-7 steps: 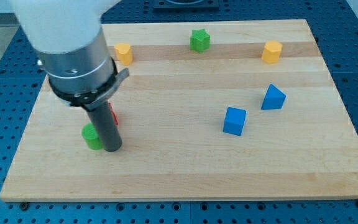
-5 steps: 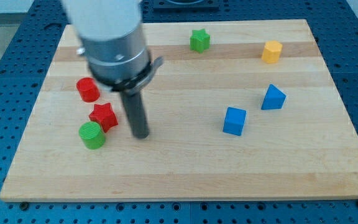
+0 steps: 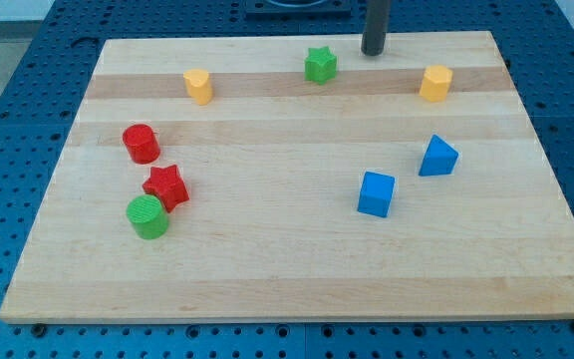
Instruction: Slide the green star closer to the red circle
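The green star point(image 3: 319, 65) lies near the view's top, a little right of the middle. The red circle point(image 3: 142, 144) lies far to its lower left, at the view's left. My tip point(image 3: 373, 51) rests on the board close to the top edge, just up and to the right of the green star, with a small gap between them. Only the lower part of the rod shows.
A red star point(image 3: 166, 186) and a green circle point(image 3: 148, 216) sit just below the red circle. A yellow block point(image 3: 198, 86) lies between star and red circle. Another yellow block point(image 3: 434, 83), a blue cube point(image 3: 376, 193) and a blue wedge point(image 3: 437, 157) lie at the right.
The rod has swept from the lower left, beside the green circle and red star, across the board to the top edge right of the green star. No block has moved.
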You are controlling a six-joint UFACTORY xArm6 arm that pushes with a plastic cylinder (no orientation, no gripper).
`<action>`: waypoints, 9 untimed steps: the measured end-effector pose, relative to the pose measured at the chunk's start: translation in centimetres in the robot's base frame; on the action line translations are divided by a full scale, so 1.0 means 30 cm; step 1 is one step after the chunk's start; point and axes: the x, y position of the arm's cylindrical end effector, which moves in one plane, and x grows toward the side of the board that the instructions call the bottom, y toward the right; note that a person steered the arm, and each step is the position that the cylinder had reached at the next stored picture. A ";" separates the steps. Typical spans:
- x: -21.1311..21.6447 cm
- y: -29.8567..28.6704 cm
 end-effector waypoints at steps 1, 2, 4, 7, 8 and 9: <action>0.017 -0.099; 0.106 -0.160; 0.351 -0.323; 0.063 -0.258; 0.122 -0.322; 0.276 -0.365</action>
